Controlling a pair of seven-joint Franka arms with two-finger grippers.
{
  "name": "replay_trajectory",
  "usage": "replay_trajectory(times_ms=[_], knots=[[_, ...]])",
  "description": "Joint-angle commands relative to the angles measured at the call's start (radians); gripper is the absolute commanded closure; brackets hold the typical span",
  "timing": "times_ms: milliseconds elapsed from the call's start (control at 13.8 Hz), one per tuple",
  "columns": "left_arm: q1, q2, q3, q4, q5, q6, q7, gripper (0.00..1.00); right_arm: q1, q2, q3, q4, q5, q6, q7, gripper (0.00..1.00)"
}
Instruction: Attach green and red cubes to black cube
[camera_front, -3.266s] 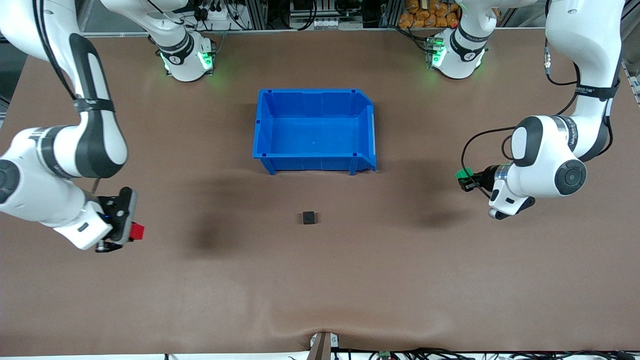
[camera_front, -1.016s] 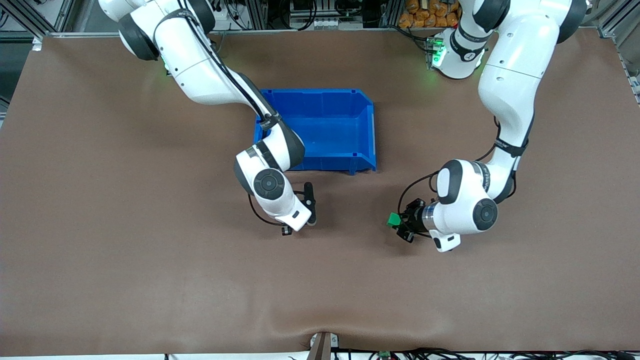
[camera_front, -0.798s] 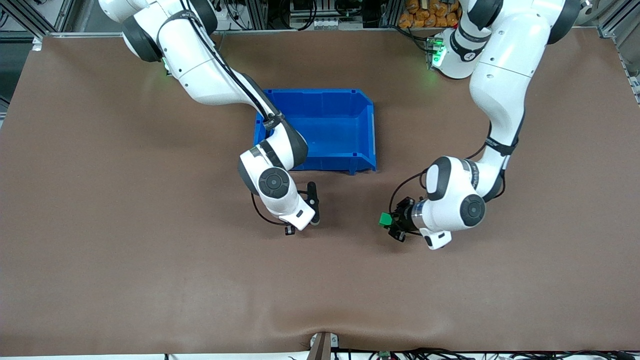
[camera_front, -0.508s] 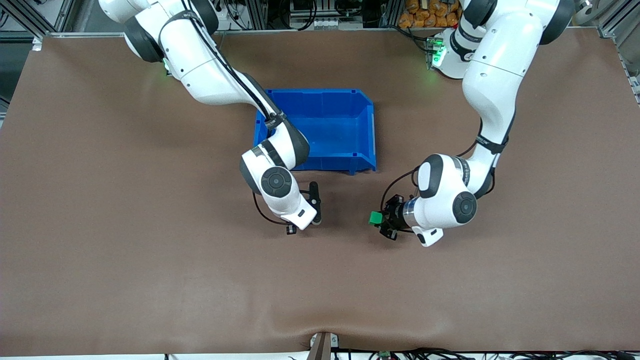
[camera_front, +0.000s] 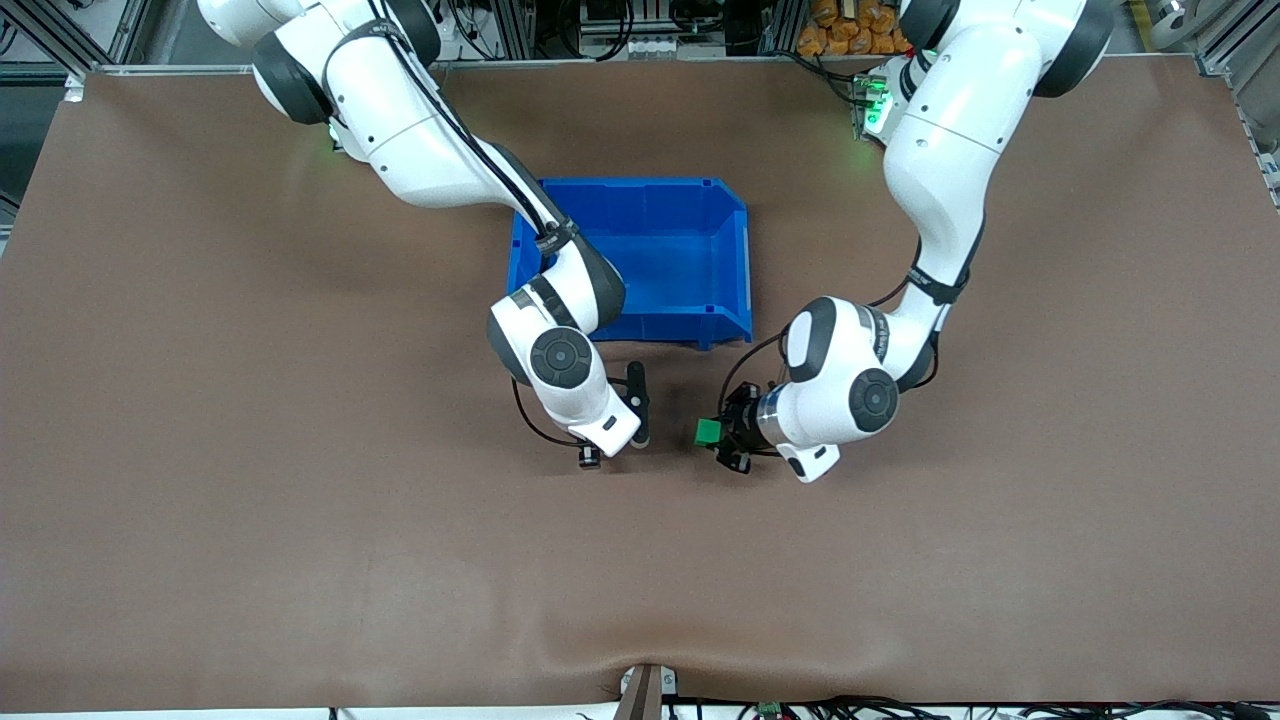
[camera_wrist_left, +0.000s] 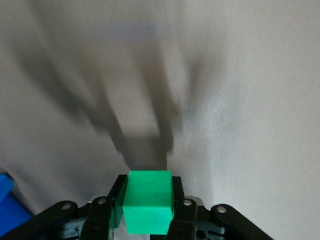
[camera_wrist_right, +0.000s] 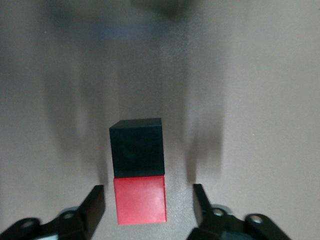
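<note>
In the right wrist view the black cube lies on the brown table with the red cube flush against one side of it. My right gripper is open, one finger on each side of the red cube and clear of it. In the front view my right gripper is low over the table and both cubes are hidden under its hand. My left gripper is shut on the green cube, a short way off toward the left arm's end. The left wrist view shows the green cube clamped in my left gripper.
A blue bin stands on the table farther from the front camera than both grippers; a corner of it shows in the left wrist view. The right arm's forearm passes over the bin's end. Brown tabletop lies all around.
My left arm has carried the green cube steadily toward my right gripper. My right gripper, which held the red cube earlier at its own end of the table, has barely shifted in the last second.
</note>
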Motion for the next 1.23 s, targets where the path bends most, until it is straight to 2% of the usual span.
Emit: replay_trajectory(times_ms=[0, 218, 435, 944, 1016, 1161], knots=[[-0.026, 0.030, 0.006, 0.042, -0.022, 0.047, -0.050, 1.00, -0.014, -0.024, -0.007, 0.004, -0.001, -0.015, 0.019, 0.00], [-0.064, 0.048, 0.005, 0.045, -0.022, 0.125, -0.119, 1.00, -0.088, -0.116, -0.007, -0.067, 0.001, -0.030, 0.031, 0.00], [-0.097, 0.067, 0.006, 0.051, -0.022, 0.213, -0.233, 1.00, -0.160, -0.179, -0.006, -0.067, 0.003, -0.105, 0.031, 0.00], [-0.143, 0.080, 0.012, 0.066, -0.017, 0.215, -0.353, 1.00, -0.361, -0.334, -0.004, -0.070, 0.004, -0.245, 0.131, 0.00], [-0.150, 0.080, 0.012, 0.066, -0.016, 0.215, -0.360, 1.00, -0.401, -0.351, 0.001, -0.071, 0.015, -0.263, 0.129, 0.00], [-0.153, 0.080, 0.012, 0.063, -0.013, 0.210, -0.360, 1.00, -0.452, -0.409, -0.004, -0.071, 0.111, -0.365, 0.131, 0.00]])
